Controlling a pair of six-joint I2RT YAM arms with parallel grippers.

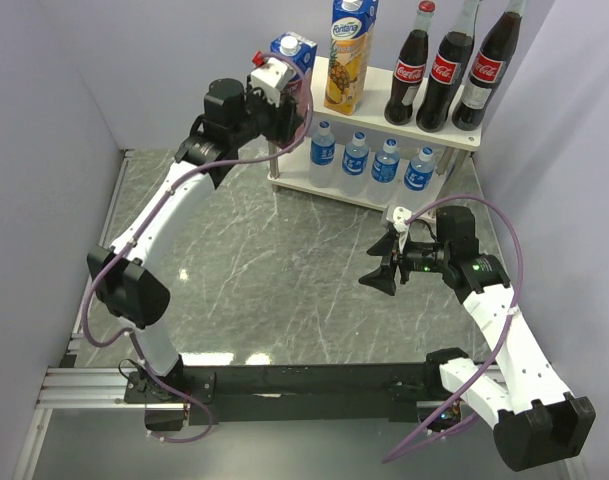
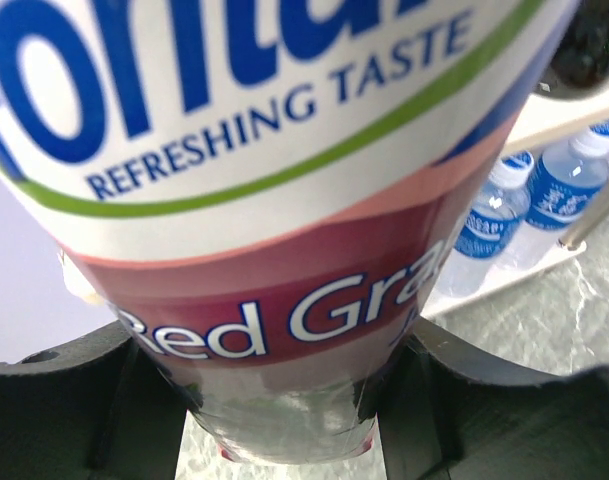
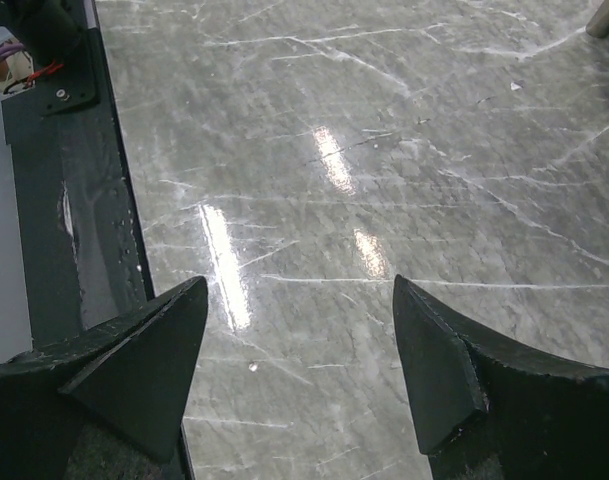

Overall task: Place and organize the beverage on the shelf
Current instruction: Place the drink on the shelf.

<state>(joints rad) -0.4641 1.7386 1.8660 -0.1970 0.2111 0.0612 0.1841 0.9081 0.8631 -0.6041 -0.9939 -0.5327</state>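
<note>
1. Left claw [image 1: 284, 95]: we find it clamped on the grape carton [image 1: 294, 48]. In the left wrist view the two black fingers [image 2: 84, 400] press against opposite sides of the carton [image 2: 284, 200] near its lower end, with the "Red Gra…" label band just above the grip.

2. Grape carton position: it stands upright in the claw at the left end of the shelf [image 1: 374, 118], level with the upper tier and just left of the pineapple carton [image 1: 349, 55]. Its base is clear of the board.

3. Upper tier: the pineapple carton stands at the left. Three Coca-Cola bottles [image 1: 446, 75] stand in a row to its right.

4. Lower tier: four water bottles [image 1: 355, 155] stand side by side. Two of them [image 2: 494, 215] show in the left wrist view, beyond the carton.

5. Right claw [image 1: 377, 275]: we find its jaws apart and holding nothing. It hangs well above the grey marbled table [image 1: 284, 270], well apart from the shelf. The right wrist view shows only the table surface [image 3: 384, 150] between the two fingertips [image 3: 174, 340].
</note>
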